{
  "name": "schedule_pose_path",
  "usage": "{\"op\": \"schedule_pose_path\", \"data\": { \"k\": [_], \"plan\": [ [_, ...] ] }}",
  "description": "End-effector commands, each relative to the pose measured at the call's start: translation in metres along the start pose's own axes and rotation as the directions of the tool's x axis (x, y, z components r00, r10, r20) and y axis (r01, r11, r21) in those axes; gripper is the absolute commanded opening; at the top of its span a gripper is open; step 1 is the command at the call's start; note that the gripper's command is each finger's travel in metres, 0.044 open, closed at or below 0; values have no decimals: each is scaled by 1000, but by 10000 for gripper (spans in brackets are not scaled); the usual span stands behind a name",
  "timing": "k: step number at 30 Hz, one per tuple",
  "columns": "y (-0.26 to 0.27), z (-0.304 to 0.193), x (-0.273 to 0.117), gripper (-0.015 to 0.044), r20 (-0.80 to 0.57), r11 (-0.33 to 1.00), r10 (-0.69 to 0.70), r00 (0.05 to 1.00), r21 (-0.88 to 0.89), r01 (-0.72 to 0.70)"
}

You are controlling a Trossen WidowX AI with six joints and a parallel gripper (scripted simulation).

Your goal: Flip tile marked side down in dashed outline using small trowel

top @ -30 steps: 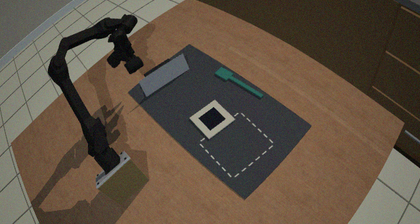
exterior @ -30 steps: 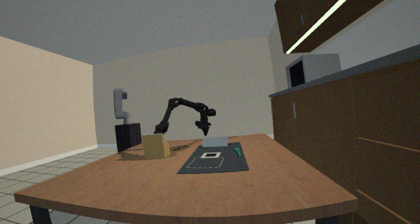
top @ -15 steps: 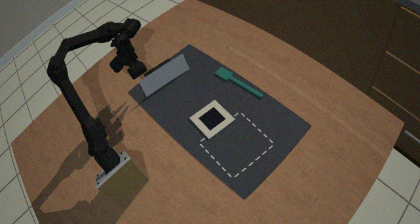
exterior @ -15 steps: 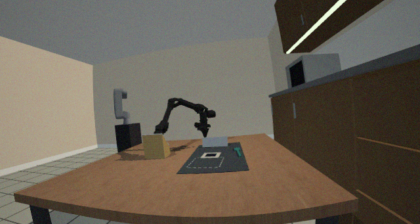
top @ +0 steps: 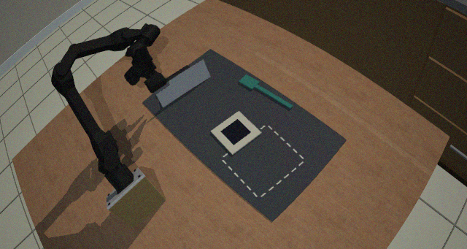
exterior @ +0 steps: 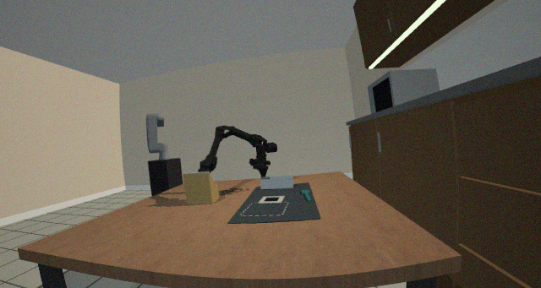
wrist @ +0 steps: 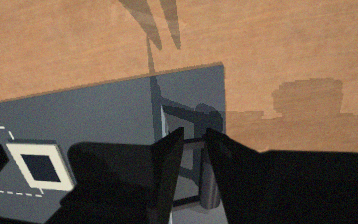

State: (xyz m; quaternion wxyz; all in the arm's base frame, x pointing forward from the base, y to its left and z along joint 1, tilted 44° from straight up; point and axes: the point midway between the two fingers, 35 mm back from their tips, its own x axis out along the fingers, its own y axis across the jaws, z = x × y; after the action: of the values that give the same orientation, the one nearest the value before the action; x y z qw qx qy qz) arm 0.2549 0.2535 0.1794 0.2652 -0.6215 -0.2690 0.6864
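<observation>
The pale tile [top: 236, 131] [exterior: 271, 199] [wrist: 41, 167] lies flat on the mat, dark marked square up, covering part of one side of the dashed outline [top: 257, 196]. A grey blade [top: 184, 84] [exterior: 276, 182], seemingly the trowel, stands tilted at the mat's far end. Its dark bar handle [wrist: 210, 187] shows on the blade's side away from the tile in the wrist view. My gripper [top: 165, 83] [exterior: 265, 176] [wrist: 194, 132] points down over the handle side, fingers slightly apart, with nothing held. Whether the fingertips reach beside the handle is hard to tell.
A green flat-headed tool [top: 249, 82] [exterior: 306, 193] lies along the mat's far side. The dark mat [top: 197, 139] [exterior: 313, 214] [wrist: 105, 120] lies on the wooden table [top: 365, 161]. A yellowish block [top: 140, 201] [exterior: 200, 188] stands under the arm's base.
</observation>
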Motion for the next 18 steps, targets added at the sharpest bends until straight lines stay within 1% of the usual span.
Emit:
{"op": "schedule_pose_path", "data": {
  "k": [1,18],
  "plan": [
    [11,1,1,100,4,1000,0,1000,-1,0],
    [50,0,2,100,5,1000,3,1000,0,-3]
  ]
}}
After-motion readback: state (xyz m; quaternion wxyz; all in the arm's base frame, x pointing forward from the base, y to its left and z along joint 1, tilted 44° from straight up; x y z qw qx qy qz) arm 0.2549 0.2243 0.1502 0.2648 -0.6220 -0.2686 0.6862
